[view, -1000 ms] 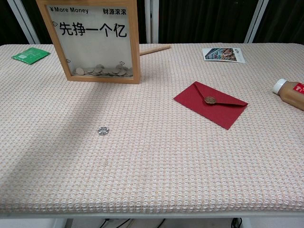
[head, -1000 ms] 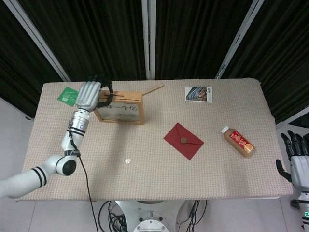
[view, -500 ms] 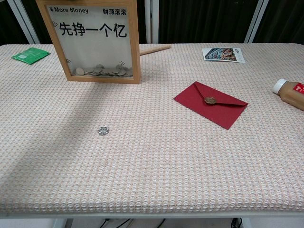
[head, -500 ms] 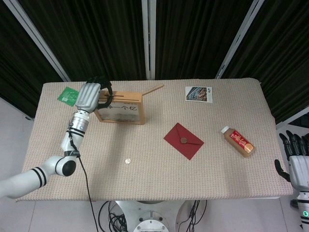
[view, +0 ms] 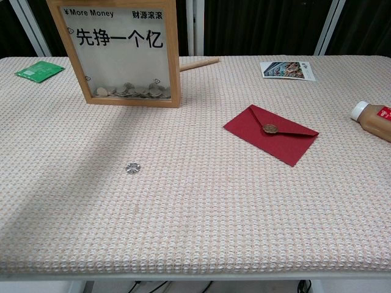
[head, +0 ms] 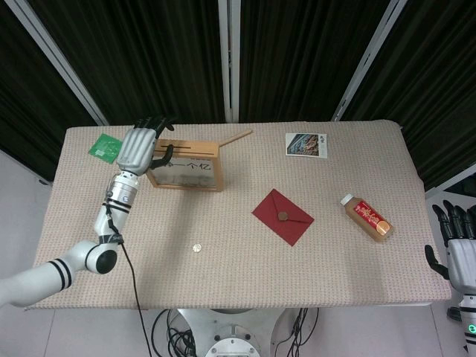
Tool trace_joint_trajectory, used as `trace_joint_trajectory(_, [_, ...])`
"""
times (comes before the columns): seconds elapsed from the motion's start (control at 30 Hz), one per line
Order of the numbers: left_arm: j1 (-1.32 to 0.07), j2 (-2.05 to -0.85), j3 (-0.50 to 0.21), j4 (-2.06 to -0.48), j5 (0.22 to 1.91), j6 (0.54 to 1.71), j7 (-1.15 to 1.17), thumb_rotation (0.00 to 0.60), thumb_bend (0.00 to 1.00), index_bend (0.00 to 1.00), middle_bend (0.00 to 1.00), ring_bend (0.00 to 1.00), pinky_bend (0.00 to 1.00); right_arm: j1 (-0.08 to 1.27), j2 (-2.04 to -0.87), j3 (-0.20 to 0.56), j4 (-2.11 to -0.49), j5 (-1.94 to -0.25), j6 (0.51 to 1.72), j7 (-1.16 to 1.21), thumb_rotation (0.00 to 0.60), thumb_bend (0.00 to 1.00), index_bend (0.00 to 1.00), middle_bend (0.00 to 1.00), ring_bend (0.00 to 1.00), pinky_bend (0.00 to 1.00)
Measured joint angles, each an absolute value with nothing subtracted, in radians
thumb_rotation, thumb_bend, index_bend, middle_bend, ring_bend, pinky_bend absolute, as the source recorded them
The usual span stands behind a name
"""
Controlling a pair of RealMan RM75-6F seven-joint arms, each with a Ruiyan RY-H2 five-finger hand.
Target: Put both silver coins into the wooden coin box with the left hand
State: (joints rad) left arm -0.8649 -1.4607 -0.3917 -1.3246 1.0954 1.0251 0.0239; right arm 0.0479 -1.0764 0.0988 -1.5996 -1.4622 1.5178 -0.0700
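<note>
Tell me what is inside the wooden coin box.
A pile of silver coins lies along the bottom of the wooden coin box, seen through its front. Their number cannot be told.

front half of table (view: pixel 195 232): bare cloth, open from the near edge up to one silver coin (view: pixel 132 167).
left rear: wooden coin box (view: pixel 122 55) stands upright; left hand (head: pixel 139 145) hangs at its top left end, fingers spread.
behind box: wooden stick (view: pixel 198 63); left of box: green packet (view: pixel 39 71).
centre right: flat red envelope (view: pixel 270 134).
right edge: lying bottle (view: pixel 371 119).
rear right: photo card (view: pixel 287 70).
right hand (head: pixel 460 256): off the table, well apart.
</note>
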Motion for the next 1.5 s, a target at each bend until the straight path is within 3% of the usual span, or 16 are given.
trace_joint_trajectory(0.27, [-0.823,-1.437,-0.354,-1.432,1.284,1.196,0.022,0.600,0.47,0.28,0.30,0.13,0.16,0.048,-1.074,0.101,-1.601,-1.463,1.522,-0.067,0.600,0.34,0.00,0.00,0.00,0.00])
trace_joint_trajectory(0.5, [-0.699,-1.381,-0.199,-1.605,1.495,1.371,0.043,0.600,0.46,0.35,0.31,0.13,0.16,0.042,-1.078,0.097,-1.595,-1.464,1.527,-0.056,0.600,0.34,0.00,0.00,0.00,0.00])
trace_joint_trajectory(0.7, [-0.581,-1.390,-0.028,-1.618,1.554,1.393,0.027,0.600,0.46,0.36,0.32,0.13,0.16,0.038,-1.077,0.091,-1.598,-1.484,1.541,-0.056,0.600,0.34,0.00,0.00,0.00,0.00])
trace_joint_trajectory(0.9, [-0.522,-1.483,0.052,-1.497,1.570,1.363,-0.030,0.600,0.38,0.39,0.32,0.15,0.17,0.028,-1.064,0.090,-1.613,-1.492,1.561,-0.059,0.600,0.34,0.00,0.00,0.00,0.00])
trace_joint_trajectory(1.5, [-0.489,-1.756,0.074,-1.195,1.626,1.298,-0.082,0.600,0.38,0.40,0.31,0.15,0.17,0.018,-1.058,0.089,-1.598,-1.472,1.552,-0.035,0.600,0.34,0.00,0.00,0.00,0.00])
